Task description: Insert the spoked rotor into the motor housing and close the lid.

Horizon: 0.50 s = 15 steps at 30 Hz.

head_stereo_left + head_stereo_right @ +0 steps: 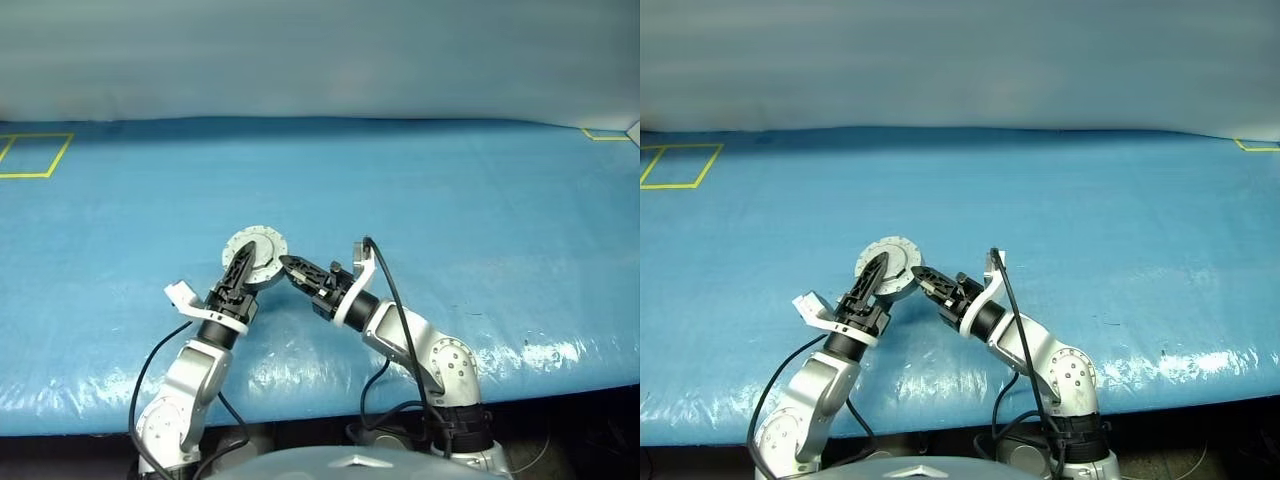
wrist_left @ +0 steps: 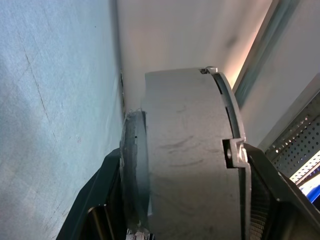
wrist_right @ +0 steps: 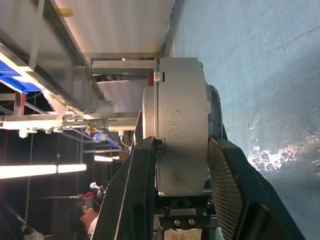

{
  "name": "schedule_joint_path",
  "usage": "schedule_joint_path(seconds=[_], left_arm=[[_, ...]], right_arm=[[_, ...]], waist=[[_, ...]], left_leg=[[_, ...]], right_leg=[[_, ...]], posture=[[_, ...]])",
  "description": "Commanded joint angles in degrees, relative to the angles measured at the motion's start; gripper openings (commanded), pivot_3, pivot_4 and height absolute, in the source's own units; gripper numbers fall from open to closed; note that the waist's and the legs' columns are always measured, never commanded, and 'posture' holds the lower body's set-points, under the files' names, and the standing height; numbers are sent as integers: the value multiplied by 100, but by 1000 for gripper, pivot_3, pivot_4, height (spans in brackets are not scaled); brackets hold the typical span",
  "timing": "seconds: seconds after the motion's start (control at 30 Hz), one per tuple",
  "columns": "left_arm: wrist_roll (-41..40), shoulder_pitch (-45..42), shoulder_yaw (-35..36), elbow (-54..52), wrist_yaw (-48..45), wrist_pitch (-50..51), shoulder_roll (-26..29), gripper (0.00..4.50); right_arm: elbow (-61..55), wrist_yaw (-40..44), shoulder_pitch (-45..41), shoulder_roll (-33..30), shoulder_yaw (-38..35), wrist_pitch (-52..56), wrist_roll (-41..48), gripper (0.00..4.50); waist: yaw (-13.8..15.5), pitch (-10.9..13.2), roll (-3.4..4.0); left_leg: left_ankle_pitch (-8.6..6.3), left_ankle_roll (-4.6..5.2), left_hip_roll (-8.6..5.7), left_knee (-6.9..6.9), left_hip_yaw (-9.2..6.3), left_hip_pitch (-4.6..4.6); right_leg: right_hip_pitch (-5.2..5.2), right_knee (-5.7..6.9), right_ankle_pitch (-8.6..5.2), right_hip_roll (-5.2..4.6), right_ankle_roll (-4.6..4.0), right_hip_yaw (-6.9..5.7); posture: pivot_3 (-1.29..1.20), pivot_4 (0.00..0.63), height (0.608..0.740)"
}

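The motor housing (image 1: 257, 257), a round grey metal puck, is held up a little above the blue table (image 1: 450, 210), in front of me. Its lid (image 1: 264, 247) lies flat against it, with the plain grey face and notched rim turned up toward the head camera. My left gripper (image 1: 244, 264) is shut on the puck from the left, one black finger crossing its face. From the right, my right gripper (image 1: 291, 268) is shut on its edge. In the wrist views the grey wall (image 2: 190, 165) (image 3: 180, 135) sits between the pads (image 2: 95, 200) (image 3: 235, 185). The spoked rotor is hidden.
A yellow tape rectangle (image 1: 35, 155) marks the table's far left, and a yellow tape corner (image 1: 605, 134) its far right. The table's front edge (image 1: 330, 405) runs just below both arms. A person (image 3: 87, 215) shows far off in the right wrist view.
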Motion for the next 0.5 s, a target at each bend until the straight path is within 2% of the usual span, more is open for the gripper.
schedule_joint_path(seconds=[0.03, 0.2, 0.5], left_arm=[[112, -159, 181, -247, 147, -450, -386, 2560], [147, -204, 94, -312, 254, -528, -346, 2559], [382, -562, 248, -356, 494, -917, -205, 2499]], right_arm=[[-322, 225, -67, 6, 75, 77, 154, 1195], [-300, 400, -97, -61, 69, 75, -131, 1188], [-310, 752, -27, -219, -1, 74, -509, 4181]], waist=[[-1, 0, 0], [-1, 0, 0], [38, -1, -1]], left_leg=[[0, 0, 0, 0, 0, 1], [0, 0, -2, 0, 1, 1], [3, -5, 4, 7, 1, 6]], right_leg=[[1, 0, 0, 0, 0, 0], [1, 0, 1, 3, 0, 1], [6, 1, 10, 15, -7, 1]], posture=[[0, 150, 740], [0, 150, 740], [0, 150, 740]])
